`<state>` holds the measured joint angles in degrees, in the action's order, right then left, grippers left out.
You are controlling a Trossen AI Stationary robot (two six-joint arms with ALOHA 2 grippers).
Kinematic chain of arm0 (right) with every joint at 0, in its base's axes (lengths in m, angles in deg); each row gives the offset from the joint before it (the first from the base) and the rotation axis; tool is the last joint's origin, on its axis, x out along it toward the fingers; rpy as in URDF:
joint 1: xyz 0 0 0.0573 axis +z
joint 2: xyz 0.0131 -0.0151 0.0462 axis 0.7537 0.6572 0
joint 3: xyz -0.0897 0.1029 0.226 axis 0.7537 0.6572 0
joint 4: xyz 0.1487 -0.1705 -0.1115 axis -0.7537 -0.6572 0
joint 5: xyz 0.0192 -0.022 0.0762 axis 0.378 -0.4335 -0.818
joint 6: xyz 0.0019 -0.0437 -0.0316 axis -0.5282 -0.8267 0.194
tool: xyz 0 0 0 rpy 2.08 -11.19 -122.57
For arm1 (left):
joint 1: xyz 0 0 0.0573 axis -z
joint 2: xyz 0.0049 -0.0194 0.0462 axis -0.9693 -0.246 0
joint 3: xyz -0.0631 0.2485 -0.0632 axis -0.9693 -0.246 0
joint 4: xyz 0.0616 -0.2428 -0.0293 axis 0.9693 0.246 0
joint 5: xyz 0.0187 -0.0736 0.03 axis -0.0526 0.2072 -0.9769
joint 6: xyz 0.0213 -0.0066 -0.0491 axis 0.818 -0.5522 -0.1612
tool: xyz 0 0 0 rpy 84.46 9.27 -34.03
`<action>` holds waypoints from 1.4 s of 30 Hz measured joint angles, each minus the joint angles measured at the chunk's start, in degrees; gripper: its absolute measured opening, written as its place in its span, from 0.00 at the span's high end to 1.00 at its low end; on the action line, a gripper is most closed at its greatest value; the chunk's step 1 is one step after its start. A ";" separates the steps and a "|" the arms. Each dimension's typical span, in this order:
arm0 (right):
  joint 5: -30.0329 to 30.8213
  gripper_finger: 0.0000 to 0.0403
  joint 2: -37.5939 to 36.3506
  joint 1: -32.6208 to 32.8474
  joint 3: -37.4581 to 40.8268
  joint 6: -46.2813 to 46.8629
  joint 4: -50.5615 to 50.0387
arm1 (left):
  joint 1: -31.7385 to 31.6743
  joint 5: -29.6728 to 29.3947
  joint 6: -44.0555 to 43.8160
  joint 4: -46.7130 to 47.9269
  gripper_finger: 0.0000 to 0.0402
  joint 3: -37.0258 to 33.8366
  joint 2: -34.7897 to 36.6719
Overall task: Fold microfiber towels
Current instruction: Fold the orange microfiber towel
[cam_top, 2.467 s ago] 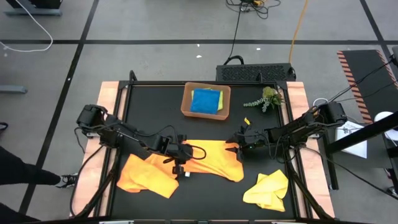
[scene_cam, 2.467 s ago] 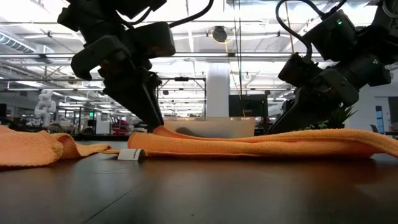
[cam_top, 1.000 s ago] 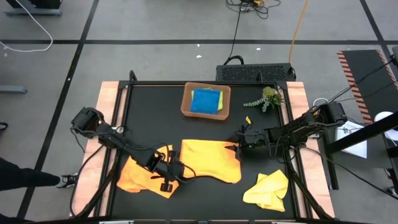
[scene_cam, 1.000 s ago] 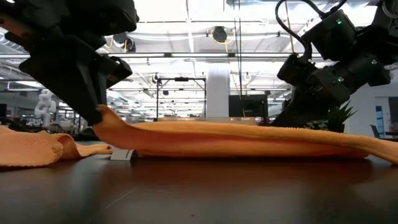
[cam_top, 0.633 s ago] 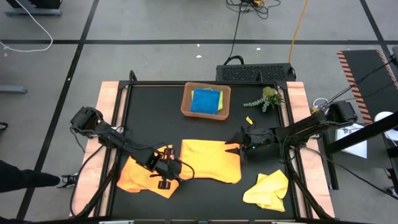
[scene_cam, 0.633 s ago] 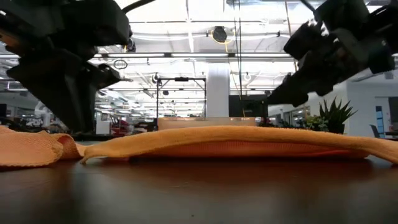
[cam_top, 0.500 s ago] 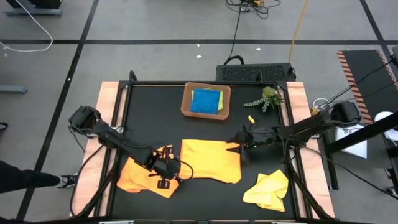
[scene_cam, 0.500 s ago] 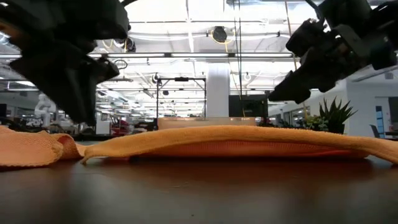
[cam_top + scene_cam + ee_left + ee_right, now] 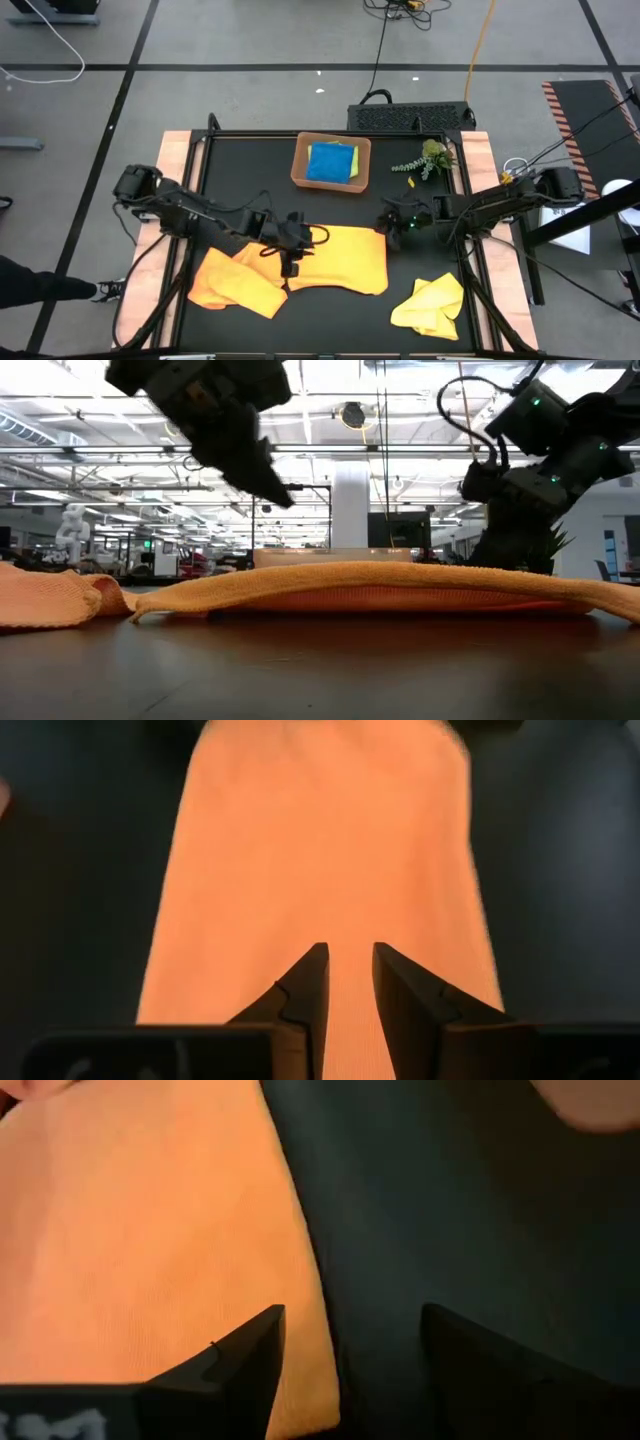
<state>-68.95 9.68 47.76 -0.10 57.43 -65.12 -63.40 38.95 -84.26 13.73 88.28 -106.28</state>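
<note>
An orange microfiber towel (image 9: 340, 258) lies flat in a rectangle at the table's middle, and shows as a low mound (image 9: 380, 585) in the low view. My left gripper (image 9: 291, 264) hovers above the towel's left edge, open by a narrow gap (image 9: 349, 985) with nothing between the fingers. My right gripper (image 9: 389, 232) stands wide open (image 9: 350, 1355) over the towel's right edge (image 9: 305, 1270). A second orange towel (image 9: 232, 282) lies crumpled at the near left. A yellow towel (image 9: 430, 305) lies bunched at the near right. A blue towel (image 9: 331, 163) lies in the tray.
The brown tray (image 9: 300, 160) stands at the table's far middle, with a green plant sprig (image 9: 425, 160) to its right. Bare black table shows between the tray and the orange towel, and along the near edge.
My left gripper has let go of the orange towel's left edge, which has dropped flat. The gripper has then risen and swung toward the far edge, over the towel's left edge. My right gripper has lifted off the towel's right edge and opened wider.
</note>
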 joint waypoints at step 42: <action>-8.91 1.00 2.73 4.52 -6.79 -10.63 20.58 | -9.16 9.00 -0.98 -29.84 0.40 3.07 -8.84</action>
<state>-77.86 12.42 52.27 -6.88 46.81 -44.55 -72.56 47.95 -85.24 -16.11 91.35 -115.11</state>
